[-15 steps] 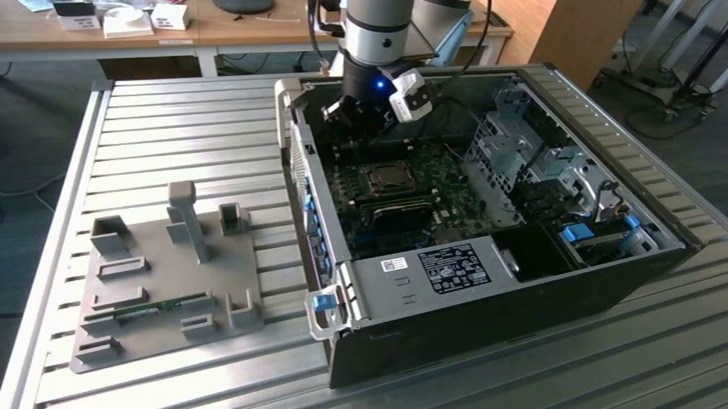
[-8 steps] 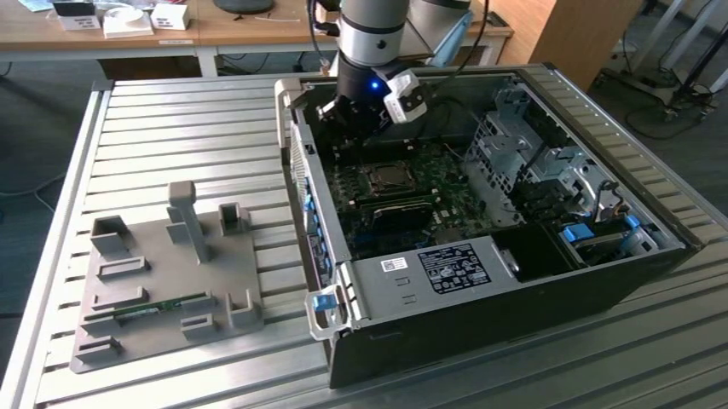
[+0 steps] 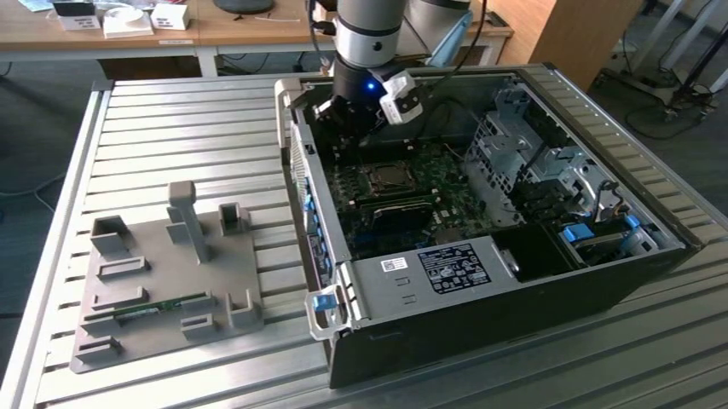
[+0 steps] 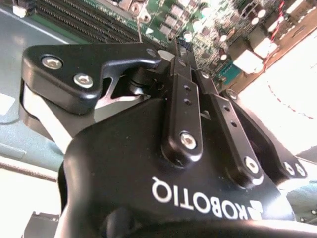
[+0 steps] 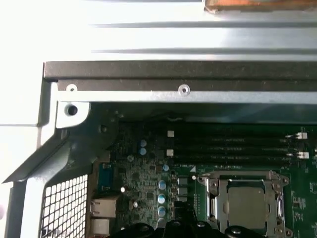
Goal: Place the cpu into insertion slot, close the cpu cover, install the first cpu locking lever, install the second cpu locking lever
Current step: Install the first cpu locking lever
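Note:
The cpu (image 5: 245, 204) lies flat in the insertion slot (image 3: 387, 179) of the green motherboard (image 3: 438, 183), its dull silver top showing. The cpu cover (image 5: 218, 197) lies down around it as a thin metal frame, with thin metal lever rods along the frame's edges. My gripper (image 3: 341, 118) hangs inside the open computer case, beyond the slot near the case's far wall and above the board. In the second wrist view its black fingers (image 4: 174, 94) converge to shut tips (image 4: 181, 45) with nothing between them. In the first wrist view the gripper's dark tips (image 5: 173, 227) stand beside the slot.
Long black memory slots (image 5: 237, 144) run beside the socket. A grey metal box with a white label (image 3: 449, 264) and a metal drive cage (image 3: 534, 153) take up the case's near and right parts. A grey fixture plate (image 3: 170, 281) sits on the slatted table at the exterior view's left.

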{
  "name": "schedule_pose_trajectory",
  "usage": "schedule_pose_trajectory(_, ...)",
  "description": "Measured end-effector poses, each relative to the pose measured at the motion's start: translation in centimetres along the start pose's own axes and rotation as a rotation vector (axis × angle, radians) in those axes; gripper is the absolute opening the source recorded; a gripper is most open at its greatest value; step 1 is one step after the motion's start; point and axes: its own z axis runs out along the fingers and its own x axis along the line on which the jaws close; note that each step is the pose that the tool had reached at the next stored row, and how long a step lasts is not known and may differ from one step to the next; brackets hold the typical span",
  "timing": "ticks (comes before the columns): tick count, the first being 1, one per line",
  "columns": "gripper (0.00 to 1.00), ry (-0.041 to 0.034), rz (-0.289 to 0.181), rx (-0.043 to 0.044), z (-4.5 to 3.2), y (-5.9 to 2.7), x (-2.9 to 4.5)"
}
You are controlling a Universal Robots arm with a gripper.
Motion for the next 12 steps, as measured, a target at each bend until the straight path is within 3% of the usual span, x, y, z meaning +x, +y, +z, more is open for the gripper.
schedule_pose_trajectory(4,0.11,-0.0002,0.001,-0.0361,0.00,0.00,0.08)
schedule_pose_trajectory(5,0.11,0.0000,0.001,-0.0392,-0.01,0.00,0.10)
schedule_pose_trajectory(12,0.11,-0.0001,0.001,-0.0400,0.07,0.18,0.46)
